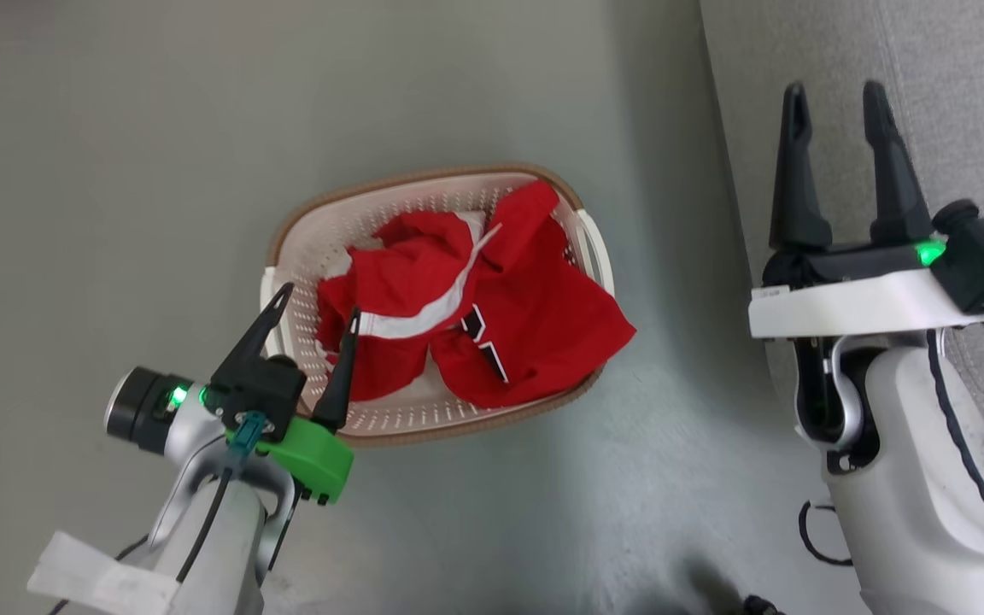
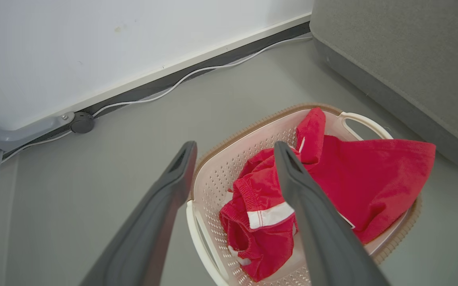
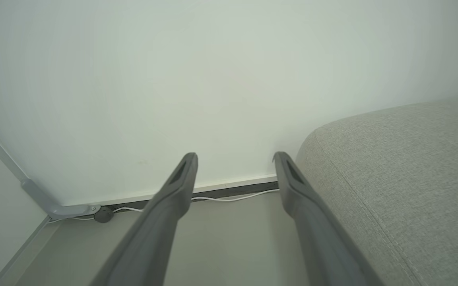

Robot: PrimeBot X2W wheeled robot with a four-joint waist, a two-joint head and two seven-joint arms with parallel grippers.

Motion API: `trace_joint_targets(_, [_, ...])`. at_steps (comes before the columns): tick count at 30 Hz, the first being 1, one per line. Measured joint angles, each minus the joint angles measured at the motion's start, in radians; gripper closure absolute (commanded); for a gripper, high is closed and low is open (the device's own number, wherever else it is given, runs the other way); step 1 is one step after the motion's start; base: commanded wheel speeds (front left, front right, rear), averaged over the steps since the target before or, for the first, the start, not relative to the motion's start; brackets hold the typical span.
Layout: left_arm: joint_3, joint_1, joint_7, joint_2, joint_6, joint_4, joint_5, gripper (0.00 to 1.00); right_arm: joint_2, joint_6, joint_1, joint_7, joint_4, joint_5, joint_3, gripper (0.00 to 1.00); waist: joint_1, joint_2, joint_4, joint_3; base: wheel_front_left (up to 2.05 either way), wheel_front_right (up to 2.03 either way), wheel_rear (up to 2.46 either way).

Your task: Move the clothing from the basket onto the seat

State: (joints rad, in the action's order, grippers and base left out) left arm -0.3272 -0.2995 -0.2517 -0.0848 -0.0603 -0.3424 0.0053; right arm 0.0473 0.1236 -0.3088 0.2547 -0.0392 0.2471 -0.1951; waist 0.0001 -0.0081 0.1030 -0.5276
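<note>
The robot's left gripper (image 1: 321, 301) is hanging with its two dark fingers spread wide and nothing between them, over the seven o'clock corner of the basket (image 1: 308, 248), which is standing on the grey floor (image 1: 116, 128). The clothing (image 1: 492, 316) is lying heaped inside the basket, none of it yet moved. Seen from the head, the red pile is sitting at about two o'clock from the left fingertips and just beside them. One fingertip is crossing the cloth's edge in that view, though whether it is touching cannot be told. The basket's long axis is running roughly from nine o'clock to three o'clock, handle to handle. The broader garment, the one showing black numerals, is spilling over the rim at four o'clock, toward the seat (image 1: 953, 77). The seat is rising at three o'clock from the basket, a strip of bare floor between them. The right gripper (image 1: 834, 90) is hovering by the seat's front edge, its fingers likewise apart and holding nothing, well apart from the pile. The left arm is plainly the nearer, so the first pick is likely falling to it: a short reach toward two o'clock and down onto the white-banded folds, then a carry across to three o'clock. The draped hem may be snagging the rim on the way up.
</note>
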Motion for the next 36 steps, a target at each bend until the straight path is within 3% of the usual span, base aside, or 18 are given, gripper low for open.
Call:
trace_joint_targets(24, [-0.104, -0.309, 0.004, 0.006, -0.038, -0.158, 0.098, 0.0, 0.003, 0.0, -0.227, 0.0, -0.061, 0.009, 0.025, 0.0, 0.0002, 0.0, 0.075, -0.324, 0.0, 0.0, 0.0])
trace_joint_targets(36, [-0.098, -0.392, 0.006, 0.004, -0.041, -0.269, 0.118, 0.0, 0.003, 0.0, -0.261, 0.0, -0.05, 0.023, 0.026, 0.0, 0.0001, 0.0, 0.095, -0.387, 0.0, 0.0, 0.0])
